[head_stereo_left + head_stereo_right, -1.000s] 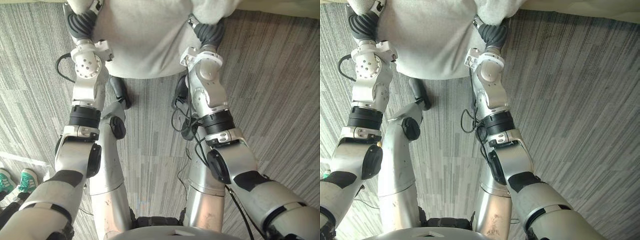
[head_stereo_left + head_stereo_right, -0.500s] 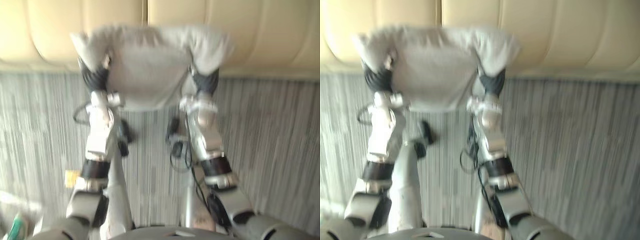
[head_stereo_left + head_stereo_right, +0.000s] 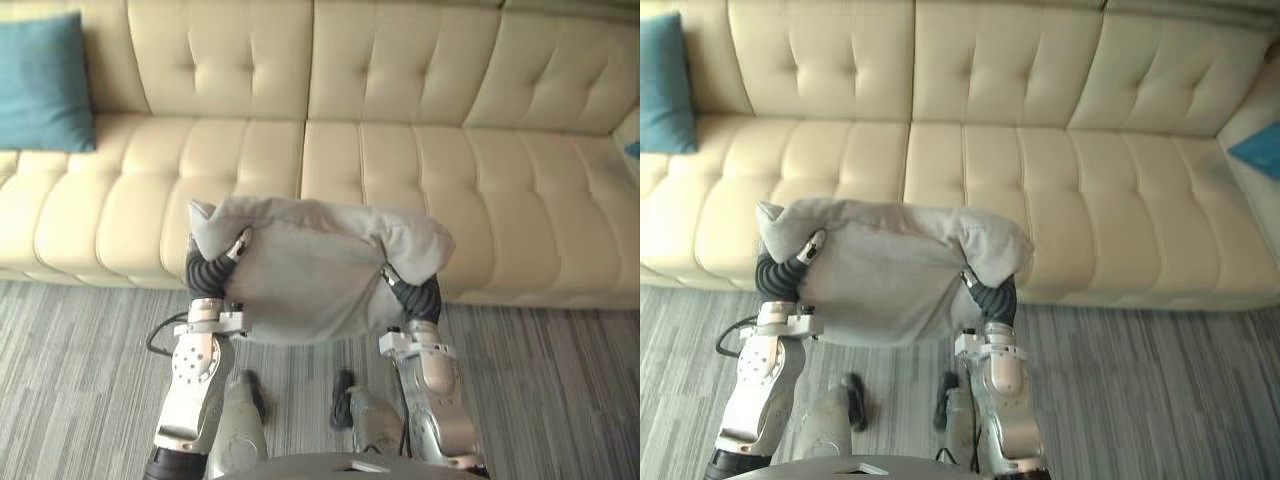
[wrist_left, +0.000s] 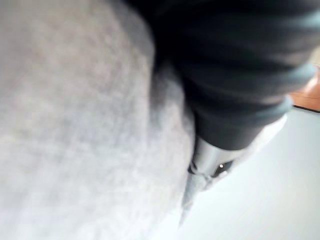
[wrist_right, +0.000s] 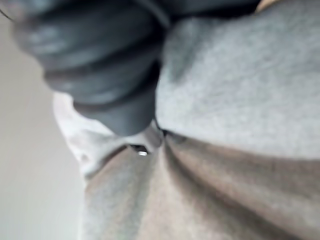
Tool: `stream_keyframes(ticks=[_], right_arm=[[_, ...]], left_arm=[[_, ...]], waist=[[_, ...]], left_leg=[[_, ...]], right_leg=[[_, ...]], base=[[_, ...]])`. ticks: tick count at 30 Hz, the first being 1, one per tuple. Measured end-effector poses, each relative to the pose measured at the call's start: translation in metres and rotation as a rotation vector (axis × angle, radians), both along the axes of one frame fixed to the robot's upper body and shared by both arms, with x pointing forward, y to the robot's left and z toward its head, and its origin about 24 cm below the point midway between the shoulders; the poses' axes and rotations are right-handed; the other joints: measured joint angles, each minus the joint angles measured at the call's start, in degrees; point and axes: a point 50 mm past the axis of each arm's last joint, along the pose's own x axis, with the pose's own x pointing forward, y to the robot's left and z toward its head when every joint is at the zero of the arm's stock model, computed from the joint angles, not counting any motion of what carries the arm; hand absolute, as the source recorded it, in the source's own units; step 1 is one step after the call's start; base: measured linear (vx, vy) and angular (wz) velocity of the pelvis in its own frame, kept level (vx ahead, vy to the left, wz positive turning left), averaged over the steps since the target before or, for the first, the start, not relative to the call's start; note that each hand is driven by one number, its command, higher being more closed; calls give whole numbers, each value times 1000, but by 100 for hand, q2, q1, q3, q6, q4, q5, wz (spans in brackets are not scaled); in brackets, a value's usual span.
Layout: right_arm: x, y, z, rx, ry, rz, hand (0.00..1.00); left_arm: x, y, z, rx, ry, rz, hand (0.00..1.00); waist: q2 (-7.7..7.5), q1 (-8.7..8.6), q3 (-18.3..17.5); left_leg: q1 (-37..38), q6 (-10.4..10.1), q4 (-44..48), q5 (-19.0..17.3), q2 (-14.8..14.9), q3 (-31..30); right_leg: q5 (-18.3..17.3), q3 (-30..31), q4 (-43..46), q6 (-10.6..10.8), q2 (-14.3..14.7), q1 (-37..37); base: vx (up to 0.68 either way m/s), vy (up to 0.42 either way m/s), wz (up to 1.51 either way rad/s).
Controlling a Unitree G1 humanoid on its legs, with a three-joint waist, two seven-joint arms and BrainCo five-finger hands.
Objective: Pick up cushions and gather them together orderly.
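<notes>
I hold a large grey cushion (image 3: 310, 275) up in front of me, between both hands. Its upper corners droop over my wrists. My left hand (image 3: 205, 272) is at the cushion's left edge and my right hand (image 3: 418, 297) is at its right edge, both dark covers partly buried in the cloth. Close up, the grey cushion (image 4: 75, 125) presses against the left hand (image 4: 235, 75), and the same cushion (image 5: 240, 90) folds around the right hand (image 5: 100, 65). The cushion hangs just short of the front edge of a cream sofa (image 3: 400, 150).
A teal cushion (image 3: 40, 85) leans against the sofa's back at the far left. Another teal cushion (image 3: 1262, 150) shows at the right edge on the sofa's corner section. Grey striped carpet (image 3: 70, 380) runs along the sofa's front.
The camera has swung up from the floor to the sofa. The grey cushion stays held between both hands, now in front of the seat.
</notes>
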Motion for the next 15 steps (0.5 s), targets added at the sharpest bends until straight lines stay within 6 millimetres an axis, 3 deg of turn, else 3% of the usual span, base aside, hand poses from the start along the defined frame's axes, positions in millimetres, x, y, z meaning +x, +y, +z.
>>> stream_keyframes(ticks=[5,8,13,15], right_arm=[[0,-2,-3,-41,15,-9,100],[4,-3,-16,-51,70,-9,100],[6,-4,-36,-78,162,-6,100],[10,-2,-40,-87,183,3,100]], left_arm=[[-1,-2,-6,-12,23,-11,100],[1,-2,-21,-2,87,-5,100],[-2,0,-40,29,174,12,100],[-4,3,-44,35,196,27,100]], waist=[[20,8,-287],[5,4,-469],[-13,-20,-462],[-44,-8,-423]], left_leg=[[583,-6,-517,118,-138,29],[815,14,-914,237,-271,16],[1010,62,-1114,265,-423,23],[982,90,-985,117,-464,39]], right_leg=[[254,-13,-736,49,52,666],[559,85,-1341,89,96,991],[893,312,-1844,102,76,1219],[923,499,-1808,123,51,1129]], base=[[151,22,1],[101,20,-8],[13,52,-21],[-66,65,-39]])
